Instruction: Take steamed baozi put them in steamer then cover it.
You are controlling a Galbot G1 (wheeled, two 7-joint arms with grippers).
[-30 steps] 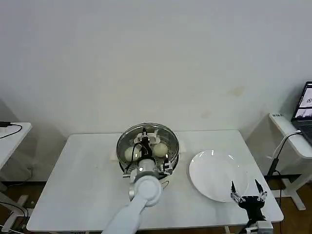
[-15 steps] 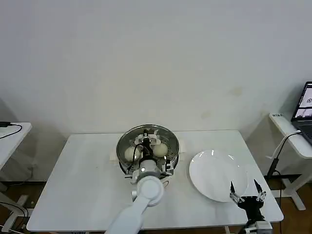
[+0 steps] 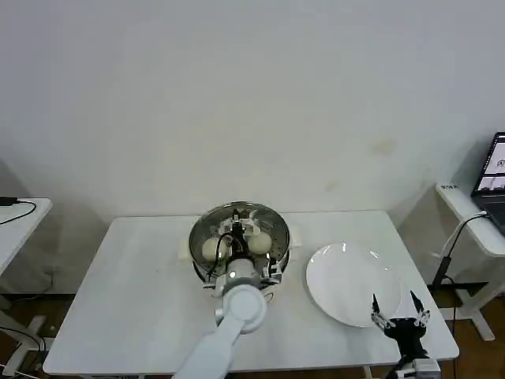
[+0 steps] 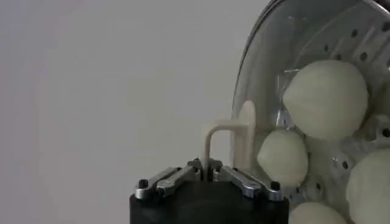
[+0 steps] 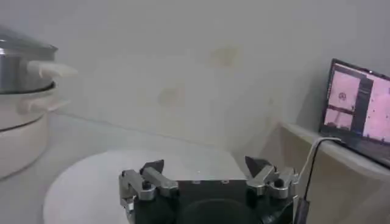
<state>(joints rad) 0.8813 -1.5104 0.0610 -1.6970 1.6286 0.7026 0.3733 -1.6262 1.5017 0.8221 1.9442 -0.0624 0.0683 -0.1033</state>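
On the white table [image 3: 134, 284], the left gripper [image 3: 237, 234] hangs above the steamer [image 3: 239, 239], pinching the cream handle of the glass cover [image 4: 274, 73] over the baozi [image 4: 326, 99]. Right of it lies a white plate [image 3: 351, 283]; at that plate's near edge the right gripper [image 3: 401, 309] stands spread wide, holding nothing.

Steamer [image 3: 239, 237] front rim hidden behind left gripper [image 3: 237, 234].

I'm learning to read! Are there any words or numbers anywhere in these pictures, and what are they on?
No words or numbers can be read here.
Laptop screen: pink patches with dark marks, too blurred to read.
Steamer, cover, white plate, table: no labels show.
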